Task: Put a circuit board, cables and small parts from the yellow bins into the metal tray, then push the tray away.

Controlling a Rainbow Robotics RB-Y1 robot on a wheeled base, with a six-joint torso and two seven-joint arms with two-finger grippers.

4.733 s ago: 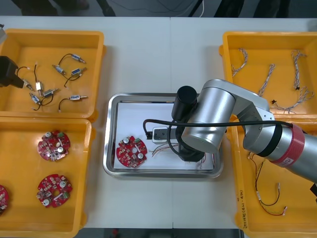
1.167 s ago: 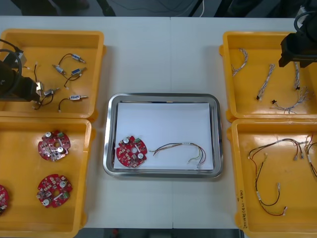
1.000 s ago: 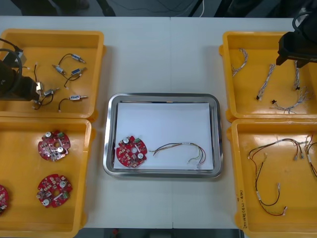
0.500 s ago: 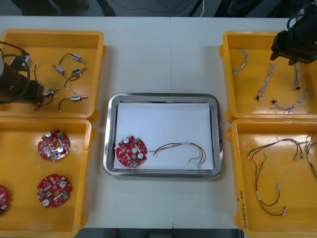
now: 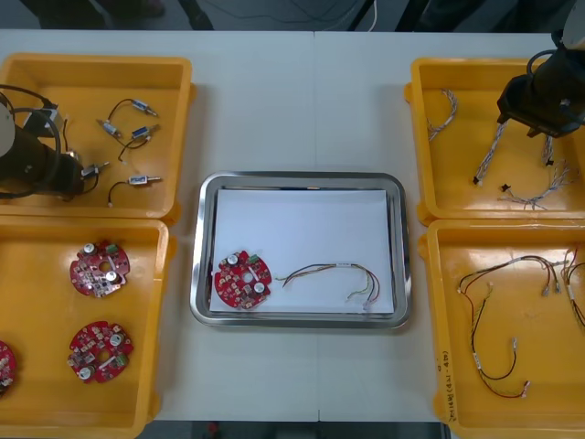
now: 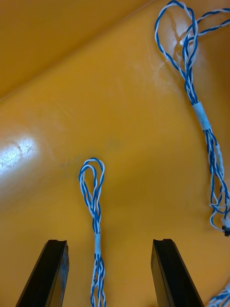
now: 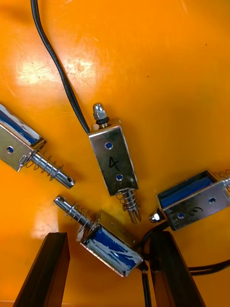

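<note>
My right pincer gapes empty astride a limp cable, best nipped mid-tape; left pincer, open, over small metal parts.

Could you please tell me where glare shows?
Right wrist view: glare on the right bin's floor beside the blue and white cable the right gripper straddles; left wrist view: glare on the left bin's floor around the black cable, beyond the left gripper.
</note>
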